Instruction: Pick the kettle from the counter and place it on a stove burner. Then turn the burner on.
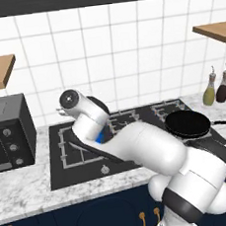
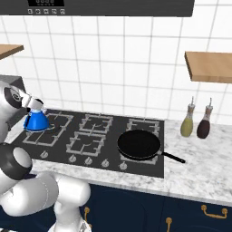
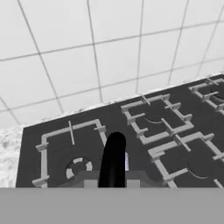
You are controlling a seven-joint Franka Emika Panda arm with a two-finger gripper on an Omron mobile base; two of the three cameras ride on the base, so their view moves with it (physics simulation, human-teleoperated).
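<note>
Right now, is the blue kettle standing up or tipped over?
Standing up: the kettle is held upright above the stove, lid knob on top.

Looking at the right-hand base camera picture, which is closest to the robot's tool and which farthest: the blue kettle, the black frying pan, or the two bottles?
1. The kettle, right at the tool, above the stove's left part.
2. The frying pan, on the stove's right.
3. The two bottles, on the counter beyond the stove; side by side, too close to rank.

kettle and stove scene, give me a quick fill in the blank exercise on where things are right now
1. The blue kettle is held above the stove's left part, not yet on a ____.
2. The black ____ sits on the front right grate.
3. Two ____ stand on the counter right of the stove.
4. In the hand view the kettle's arched black ____ rises between the pincer's tips.

Missing words: burner; pan; bottles; handle
</note>
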